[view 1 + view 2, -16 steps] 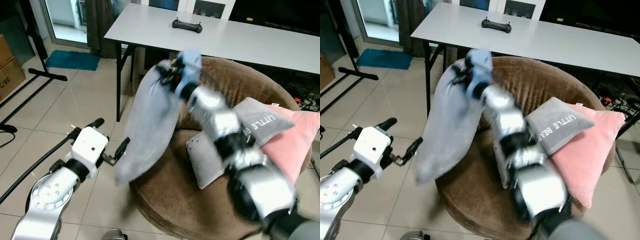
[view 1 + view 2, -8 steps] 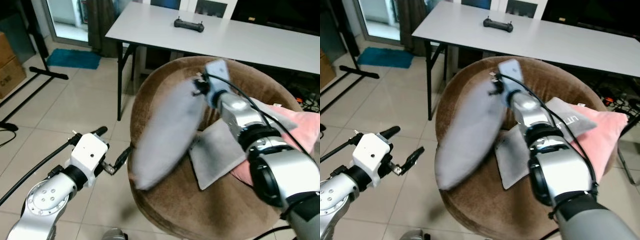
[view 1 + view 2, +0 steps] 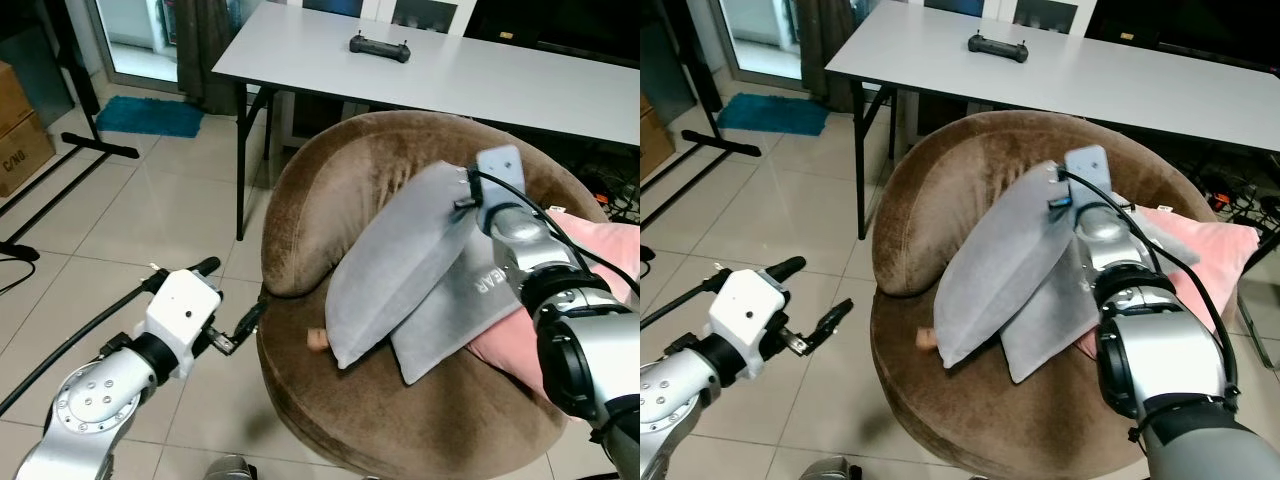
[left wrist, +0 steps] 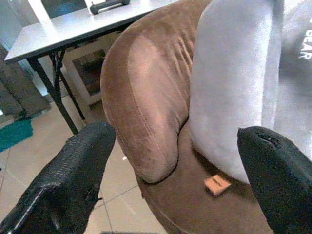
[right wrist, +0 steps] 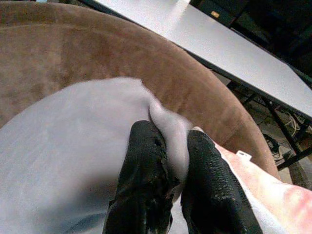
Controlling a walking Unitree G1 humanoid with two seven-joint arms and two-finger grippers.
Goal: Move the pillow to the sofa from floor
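Pillows: three — grey pillow (image 3: 400, 262), lettered grey pillow (image 3: 455, 320), pink pillow (image 3: 600, 260)
Sofas: one, brown sofa (image 3: 330, 190)
Tables: one, white table (image 3: 500, 75)
Grippers: two — left gripper (image 3: 225, 300), right gripper (image 5: 168, 180)

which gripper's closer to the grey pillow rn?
Right. The right gripper is pinching the top corner of the grey pillow on the brown sofa. The left gripper is open, off the sofa's left edge, not touching it.

- My right gripper (image 5: 168, 183) fingertips sit buried in the grey pillow (image 3: 400, 265) corner fold.
- Pink cushion (image 3: 600, 250) cut off by frame edge.
- Lettered cushion (image 3: 470, 310) print partly covered.
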